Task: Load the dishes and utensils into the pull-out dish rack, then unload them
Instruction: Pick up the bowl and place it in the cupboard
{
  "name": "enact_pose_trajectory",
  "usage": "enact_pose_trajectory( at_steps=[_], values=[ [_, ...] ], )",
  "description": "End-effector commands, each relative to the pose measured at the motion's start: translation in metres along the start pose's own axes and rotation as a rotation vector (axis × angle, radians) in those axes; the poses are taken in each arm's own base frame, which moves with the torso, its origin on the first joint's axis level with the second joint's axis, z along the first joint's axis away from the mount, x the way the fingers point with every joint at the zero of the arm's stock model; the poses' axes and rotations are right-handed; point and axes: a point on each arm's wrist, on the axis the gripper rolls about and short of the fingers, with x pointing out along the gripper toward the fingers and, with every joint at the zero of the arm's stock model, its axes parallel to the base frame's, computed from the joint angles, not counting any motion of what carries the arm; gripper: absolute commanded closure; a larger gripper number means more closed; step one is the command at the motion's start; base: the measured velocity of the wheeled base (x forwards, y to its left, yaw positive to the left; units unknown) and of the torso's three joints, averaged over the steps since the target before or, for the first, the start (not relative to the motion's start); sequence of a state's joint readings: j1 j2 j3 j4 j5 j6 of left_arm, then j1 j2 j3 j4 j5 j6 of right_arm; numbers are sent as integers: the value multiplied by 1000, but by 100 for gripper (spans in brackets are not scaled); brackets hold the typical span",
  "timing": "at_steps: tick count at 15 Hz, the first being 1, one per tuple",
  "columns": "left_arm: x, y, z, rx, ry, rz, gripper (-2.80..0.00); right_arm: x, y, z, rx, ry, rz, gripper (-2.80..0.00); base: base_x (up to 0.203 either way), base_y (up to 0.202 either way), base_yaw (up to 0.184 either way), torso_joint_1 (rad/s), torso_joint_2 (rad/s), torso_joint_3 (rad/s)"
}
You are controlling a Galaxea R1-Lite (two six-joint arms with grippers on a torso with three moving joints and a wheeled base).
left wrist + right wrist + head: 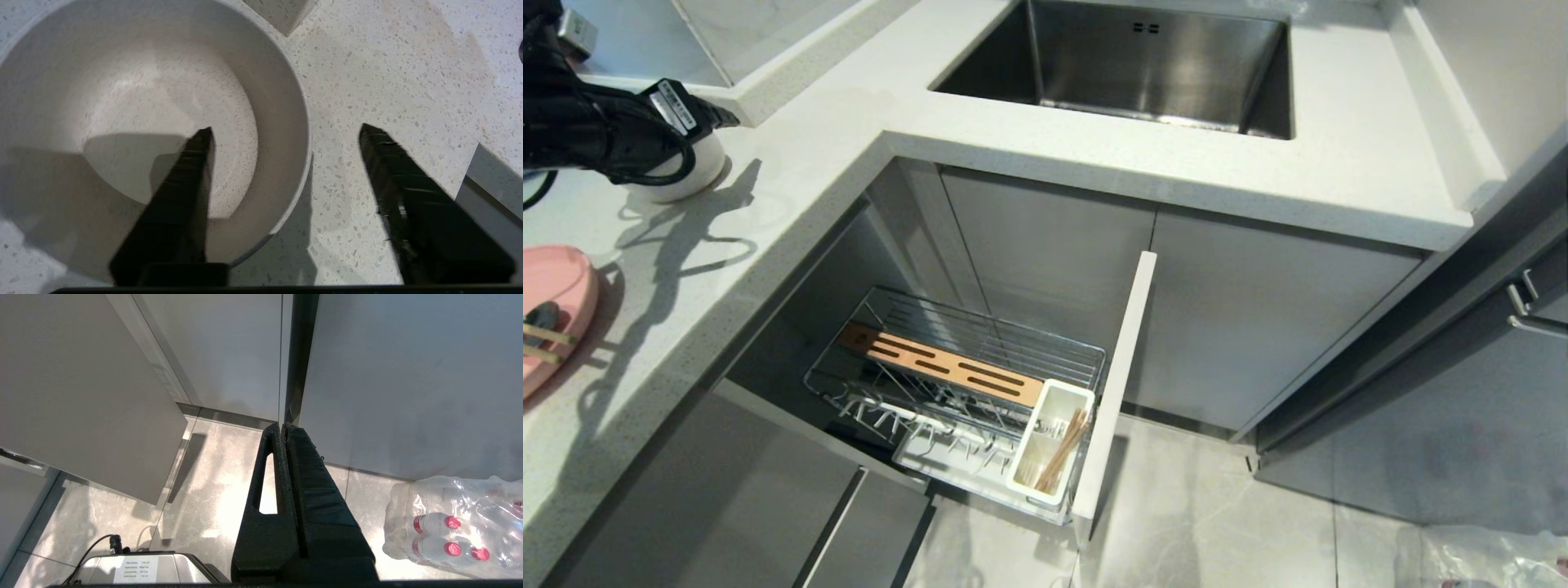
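Countertop (388,61), fingers (184,196) astride bowl (122,102) rim

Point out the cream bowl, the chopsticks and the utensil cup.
cream bowl (135,102): left wrist view, inner floor.
chopsticks (1062,451): head view, mid-shafts.
utensil cup (1023,482): head view, white outer wall.

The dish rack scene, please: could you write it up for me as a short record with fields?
left gripper: over the counter, open, one finger inside the cream bowl, the other outside its rim
right gripper: parked low over the floor, shut, empty
pull-out dish rack: drawn out below the counter
utensil cup: holds chopsticks
pink plate: on the counter at the robot's left, partly out of view
sink: nothing seen inside
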State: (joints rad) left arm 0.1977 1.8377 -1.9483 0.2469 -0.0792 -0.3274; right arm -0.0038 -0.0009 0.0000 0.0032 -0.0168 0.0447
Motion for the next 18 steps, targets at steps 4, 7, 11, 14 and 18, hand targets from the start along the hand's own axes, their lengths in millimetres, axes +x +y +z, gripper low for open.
enact_pose_trajectory(
  at_steps=[4,7,11,14,18],
  values=[
    [-1,-1,0,-2,1,-3,0,0,0,0,1,2,0,0,0,0,0,0,0,0],
    [-3,-2,1,-2,-1,-4,0,0,0,0,0,2,1,0,0,0,0,0,0,0],
    [-7,-4,3,-1,-9,-8,0,0,0,0,0,2,-1,0,0,0,0,0,0,0],
    [-40,-16,19,4,-64,-26,0,0,0,0,1,2,-1,0,0,0,0,0,0,0],
    [-122,-36,37,10,-117,-71,0,0,0,0,1,2,1,0,0,0,0,0,0,0]
  ],
)
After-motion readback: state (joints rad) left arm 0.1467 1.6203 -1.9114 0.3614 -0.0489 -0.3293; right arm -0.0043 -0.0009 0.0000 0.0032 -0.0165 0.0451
